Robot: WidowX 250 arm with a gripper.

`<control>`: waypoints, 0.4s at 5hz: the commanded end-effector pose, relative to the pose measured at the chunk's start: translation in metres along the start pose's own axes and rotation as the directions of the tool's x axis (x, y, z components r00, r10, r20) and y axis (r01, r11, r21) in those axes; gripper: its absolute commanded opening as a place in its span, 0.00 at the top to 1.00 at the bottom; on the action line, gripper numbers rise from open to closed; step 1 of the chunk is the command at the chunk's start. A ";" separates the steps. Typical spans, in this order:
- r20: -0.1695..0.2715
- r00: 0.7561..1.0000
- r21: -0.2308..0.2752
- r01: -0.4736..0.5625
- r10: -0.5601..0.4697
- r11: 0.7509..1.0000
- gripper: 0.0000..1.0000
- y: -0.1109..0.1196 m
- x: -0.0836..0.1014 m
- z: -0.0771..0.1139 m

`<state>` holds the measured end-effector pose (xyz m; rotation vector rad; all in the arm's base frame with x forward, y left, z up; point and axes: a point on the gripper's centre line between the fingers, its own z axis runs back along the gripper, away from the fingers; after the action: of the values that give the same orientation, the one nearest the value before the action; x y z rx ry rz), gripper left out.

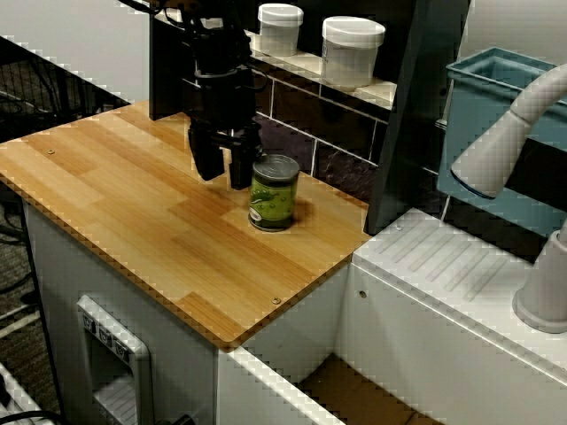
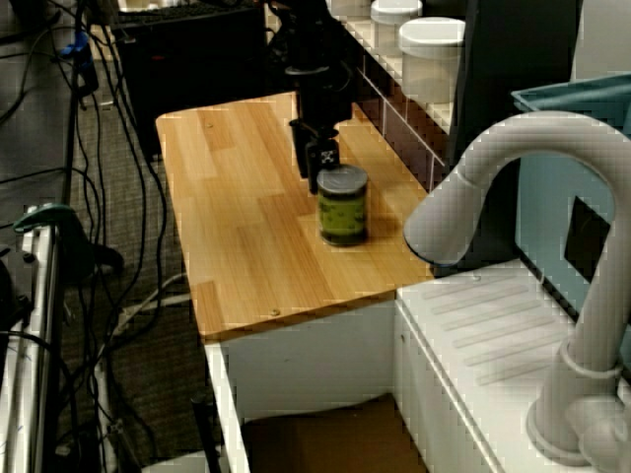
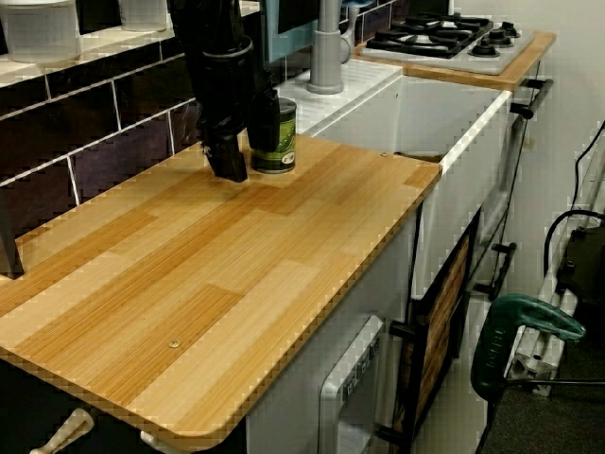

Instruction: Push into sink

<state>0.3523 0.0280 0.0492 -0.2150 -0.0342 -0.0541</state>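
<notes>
The view from the counter's sink end shows the can (image 1: 274,192) upright on the wooden counter (image 1: 133,204), well short of the edge, so the push toward the sink (image 1: 354,394) below has barely begun, by my judgement. The gripper (image 1: 223,164) stands just behind the can, fingers parted with nothing between them, one finger touching or almost touching the can's far side.

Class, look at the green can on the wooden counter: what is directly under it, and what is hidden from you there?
The green can stands upright on the wooden counter, beside the gripper. The can covers its own base and the patch of wood below.
</notes>
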 end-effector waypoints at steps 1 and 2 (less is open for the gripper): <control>-0.011 0.991 -0.079 0.129 -0.130 0.989 0.00 -0.035 0.001 0.010; -0.013 0.987 -0.088 0.160 -0.162 0.983 0.00 -0.050 -0.005 0.010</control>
<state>0.3383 -0.0178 0.0404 -0.3124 0.0545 -0.2014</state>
